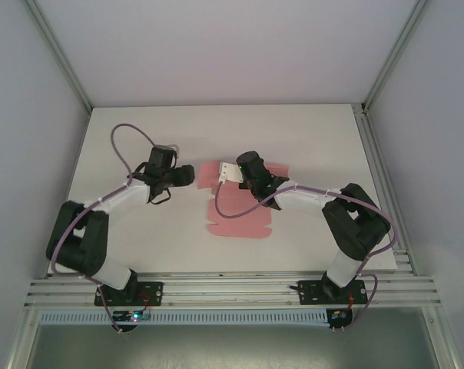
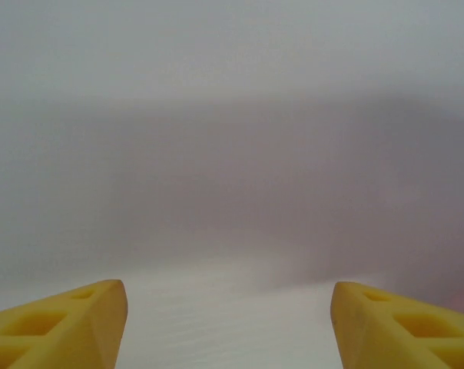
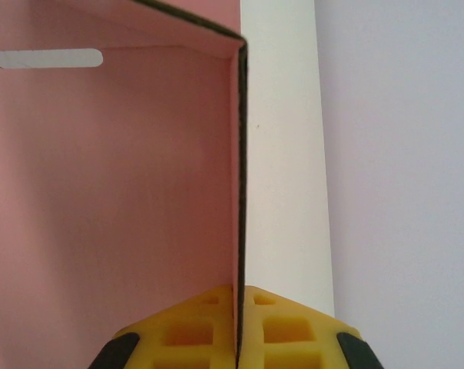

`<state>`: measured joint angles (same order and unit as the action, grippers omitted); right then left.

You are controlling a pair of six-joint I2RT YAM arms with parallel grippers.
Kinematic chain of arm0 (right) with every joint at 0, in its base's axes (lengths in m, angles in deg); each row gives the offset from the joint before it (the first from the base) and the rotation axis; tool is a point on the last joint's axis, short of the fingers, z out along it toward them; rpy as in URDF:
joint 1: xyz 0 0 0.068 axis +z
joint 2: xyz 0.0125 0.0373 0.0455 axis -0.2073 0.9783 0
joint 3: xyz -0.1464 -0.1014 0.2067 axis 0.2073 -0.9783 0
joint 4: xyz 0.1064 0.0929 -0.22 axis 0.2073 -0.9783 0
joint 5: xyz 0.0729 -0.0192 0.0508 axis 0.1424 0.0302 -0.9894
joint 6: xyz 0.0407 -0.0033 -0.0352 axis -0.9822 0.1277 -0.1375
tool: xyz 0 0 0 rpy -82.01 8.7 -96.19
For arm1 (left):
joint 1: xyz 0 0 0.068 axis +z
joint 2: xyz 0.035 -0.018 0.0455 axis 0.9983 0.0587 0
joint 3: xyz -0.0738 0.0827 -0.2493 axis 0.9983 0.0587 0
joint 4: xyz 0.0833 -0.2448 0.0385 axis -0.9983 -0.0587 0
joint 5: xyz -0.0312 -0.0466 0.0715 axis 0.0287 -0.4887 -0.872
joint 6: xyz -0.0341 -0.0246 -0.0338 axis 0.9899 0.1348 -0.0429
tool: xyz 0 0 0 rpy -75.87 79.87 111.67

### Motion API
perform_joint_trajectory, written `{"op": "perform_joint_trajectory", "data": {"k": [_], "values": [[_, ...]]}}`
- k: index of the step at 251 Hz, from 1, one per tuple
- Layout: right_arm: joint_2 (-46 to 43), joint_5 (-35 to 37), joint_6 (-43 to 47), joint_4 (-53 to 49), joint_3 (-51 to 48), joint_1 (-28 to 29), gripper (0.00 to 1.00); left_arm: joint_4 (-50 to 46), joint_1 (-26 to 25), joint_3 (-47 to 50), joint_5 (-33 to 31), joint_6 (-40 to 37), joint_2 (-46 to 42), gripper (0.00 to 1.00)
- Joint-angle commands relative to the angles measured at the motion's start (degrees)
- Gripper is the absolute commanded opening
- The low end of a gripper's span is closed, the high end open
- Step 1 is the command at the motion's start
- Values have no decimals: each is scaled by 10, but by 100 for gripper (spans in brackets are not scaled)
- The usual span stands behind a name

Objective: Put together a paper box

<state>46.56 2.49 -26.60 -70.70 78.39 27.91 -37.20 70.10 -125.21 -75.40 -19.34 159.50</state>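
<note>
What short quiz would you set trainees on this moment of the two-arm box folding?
1. True or false: the yellow-fingered left gripper is gripping the pale-pink die-cut card sheet.
2. The right gripper is: A open above the sheet; B shut on a raised panel of the sheet; C shut on nothing.
3. Fill in: most of the sheet lies flat on the white ____.
Key: 1 false, its jaws stand open and empty. 2 B. 3 table.
</note>
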Motion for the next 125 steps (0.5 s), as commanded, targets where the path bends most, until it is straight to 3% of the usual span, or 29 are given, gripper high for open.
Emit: {"op": "perform_joint_trajectory", "data": {"k": [1, 13, 45, 125], "values": [[3, -8, 4, 2, 16, 1, 0, 104, -7, -4, 251, -75, 22, 71], [4, -7, 4, 1, 16, 1, 0, 124, -8, 2, 280, -75, 24, 71], [-2, -5, 2, 1, 11, 2, 0, 138, -13, 16, 274, -79, 17, 70], [-18, -5, 5, 48, -32, 6, 0, 144, -40, 49, 333, -133, 28, 65]]}}
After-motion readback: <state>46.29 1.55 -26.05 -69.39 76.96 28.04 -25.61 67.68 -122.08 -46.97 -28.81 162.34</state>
